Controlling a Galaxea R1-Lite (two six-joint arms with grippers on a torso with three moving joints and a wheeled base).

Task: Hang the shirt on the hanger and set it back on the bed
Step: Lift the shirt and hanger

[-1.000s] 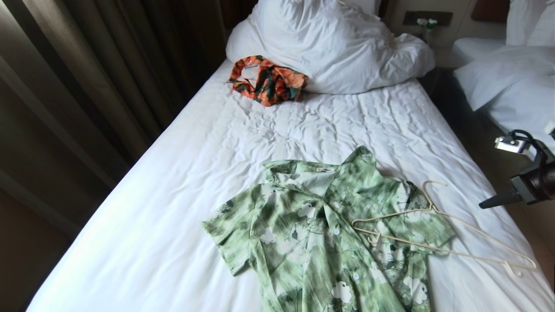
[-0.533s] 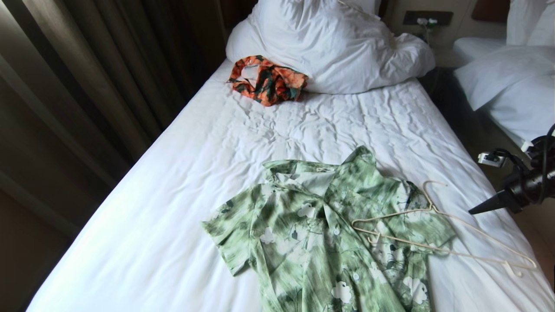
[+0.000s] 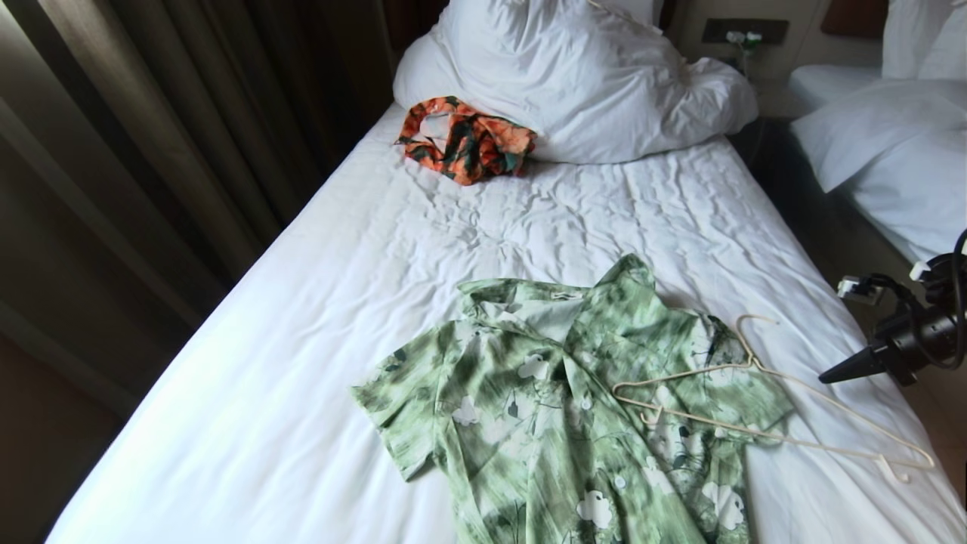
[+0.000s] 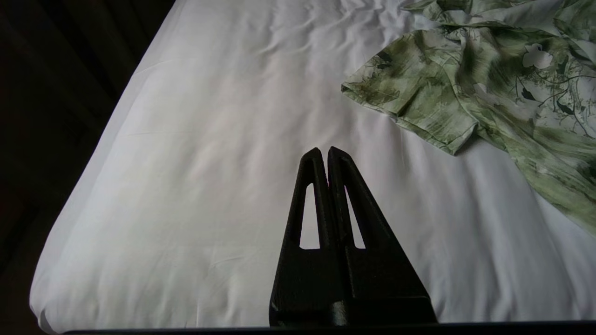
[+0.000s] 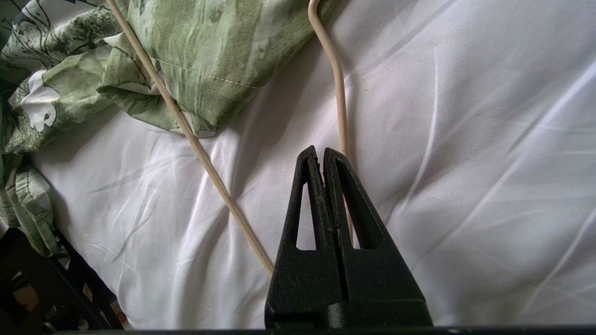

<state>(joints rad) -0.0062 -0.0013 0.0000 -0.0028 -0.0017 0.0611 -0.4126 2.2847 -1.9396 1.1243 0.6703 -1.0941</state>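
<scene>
- Since a second ago the right gripper has dropped lower beside the bed's right edge and swung its tip toward the hanger; nothing on the bed has shifted.
- Nearest, the left gripper hangs parked above bare sheet at the near left corner, fingers pressed together and empty, well apart from the shirt's sleeve.
- Next, the shirt lies flat and face up at the near middle of the bed, collar pointing toward the pillow end, its lower part running off the near edge of view.
- Over the shirt's right sleeve lies the hanger, hook toward the pillow end, one arm on the cloth and the other stretching across bare sheet toward the right edge.
- Hovering over that bare stretch, the right gripper has its fingers together, holding nothing, with the hanger's rods just under and beside its tip.
- To do this step well, I judge it should spread its fingers first, then come straight down on a rod where it lies on bare sheet, so no cloth is pinched along with it.
- Room is tight on the right, where the mattress ends close to the hanger's far tip; the left half of the sheet is free.
- Farther off, an orange patterned garment sits against the duvet at the head end.
</scene>
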